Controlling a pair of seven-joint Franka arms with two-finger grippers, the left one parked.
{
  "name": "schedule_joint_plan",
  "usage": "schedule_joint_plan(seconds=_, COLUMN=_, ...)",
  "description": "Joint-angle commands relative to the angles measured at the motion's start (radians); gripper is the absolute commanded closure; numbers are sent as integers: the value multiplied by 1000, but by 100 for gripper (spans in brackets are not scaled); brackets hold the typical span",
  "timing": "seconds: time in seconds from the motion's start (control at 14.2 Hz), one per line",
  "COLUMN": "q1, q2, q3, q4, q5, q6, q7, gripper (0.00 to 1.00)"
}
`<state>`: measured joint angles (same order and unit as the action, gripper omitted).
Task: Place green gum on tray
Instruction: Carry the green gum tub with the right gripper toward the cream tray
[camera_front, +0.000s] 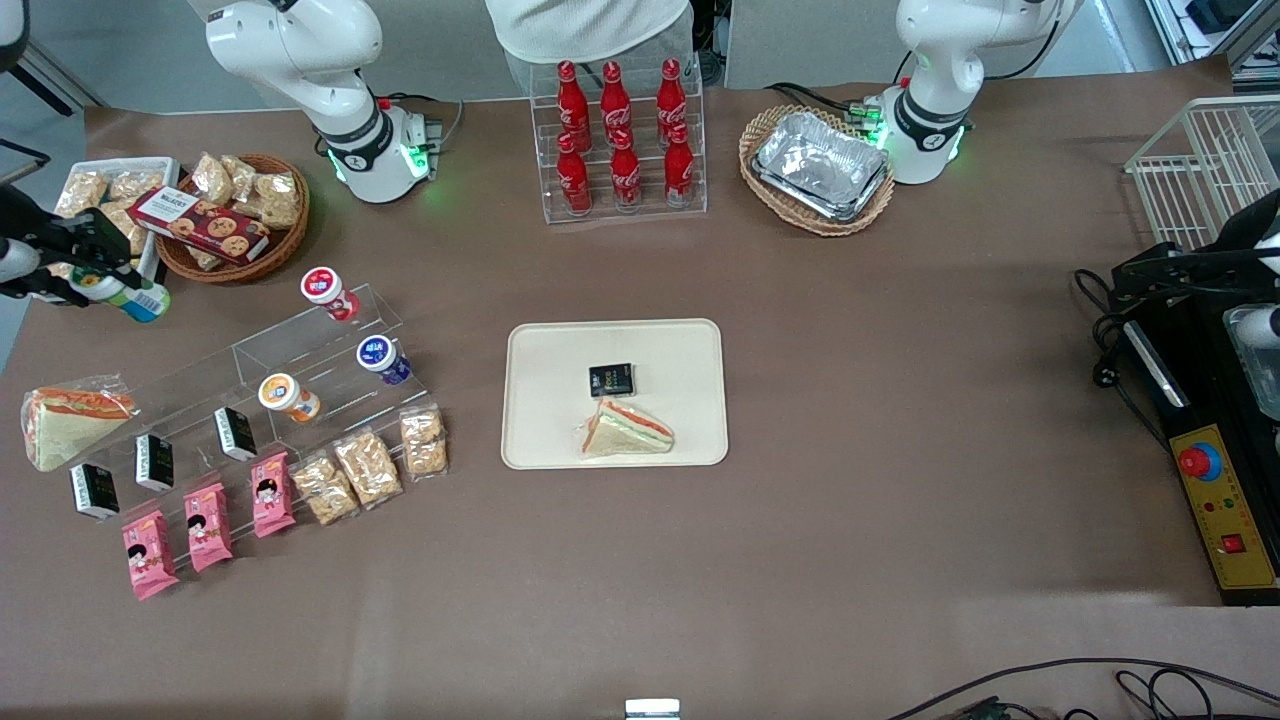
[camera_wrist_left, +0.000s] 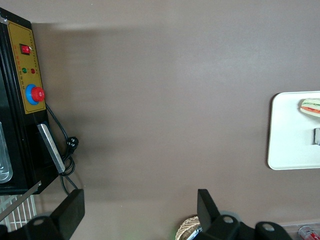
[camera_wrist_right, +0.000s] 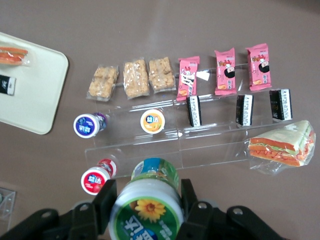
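Note:
My right gripper (camera_front: 105, 285) hangs above the working arm's end of the table, above the clear acrylic rack. It is shut on the green gum (camera_front: 135, 297), a small bottle with a white lid, green rim and teal body. In the right wrist view the gum (camera_wrist_right: 147, 205) sits between the two black fingers (camera_wrist_right: 102, 205), lid toward the camera. The cream tray (camera_front: 540, 400) lies at the table's middle, apart from the gripper, with a sandwich (camera_front: 628, 430) and a small black packet (camera_front: 611, 379) on it. The tray's corner shows in the right wrist view (camera_wrist_right: 40, 95).
The clear rack (camera_front: 300, 345) holds red-lidded (camera_front: 328, 292), blue-lidded (camera_front: 382, 358) and orange-lidded (camera_front: 287, 396) bottles and black packets. Snack bags and pink packets lie nearer the camera. A wrapped sandwich (camera_front: 70, 420) and a cookie basket (camera_front: 230, 215) are close to the gripper. Cola bottles (camera_front: 620, 140) stand farther back.

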<state>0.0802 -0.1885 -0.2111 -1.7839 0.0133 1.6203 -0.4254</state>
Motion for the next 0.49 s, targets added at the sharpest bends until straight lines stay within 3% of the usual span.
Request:
schedule_joint_plan(seconds=0.0, q1=58, q2=61, q3=42, q4=106, q5=4, q6=-62, q7=190, gripper=81)
schedule_joint_plan(seconds=0.42, q1=153, q2=92, q3=200, q4=107, q5=54, q6=-45, q7=734, gripper=80)
